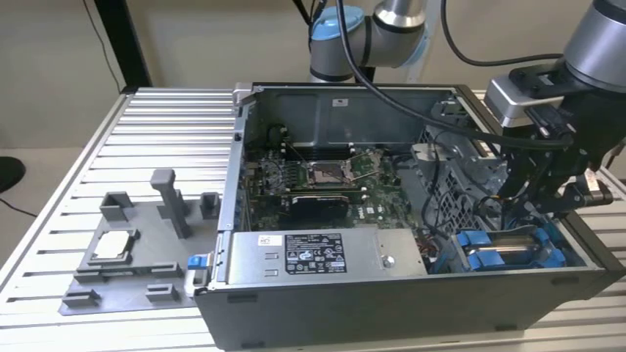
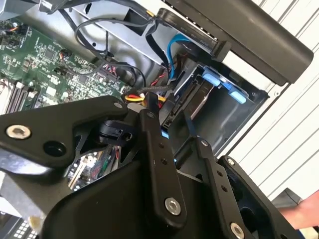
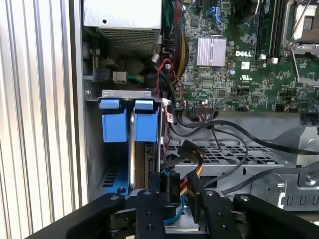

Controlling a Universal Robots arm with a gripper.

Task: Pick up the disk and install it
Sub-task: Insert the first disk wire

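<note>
The disk (image 1: 503,249), in its blue carrier, sits on edge in the drive bay at the near corner of the open computer case (image 1: 391,323), on the exterior view's right, just beside the case wall. The hand (image 3: 175,191) hangs directly above that bay, close over it. Whether it is open or closed on anything I cannot tell. A black cable plug (image 3: 187,169) with coloured wires lies right at its tip, and more dark cables (image 3: 234,129) loop across the metal cage between the bay and the motherboard (image 1: 323,176). The main risk, as I judge it, is snagging: any sideways move could drag that plug or a cable loop and strain its connector. The carrier might also not be fully seated, and pressing it off-square could jam it in the bay.
</note>
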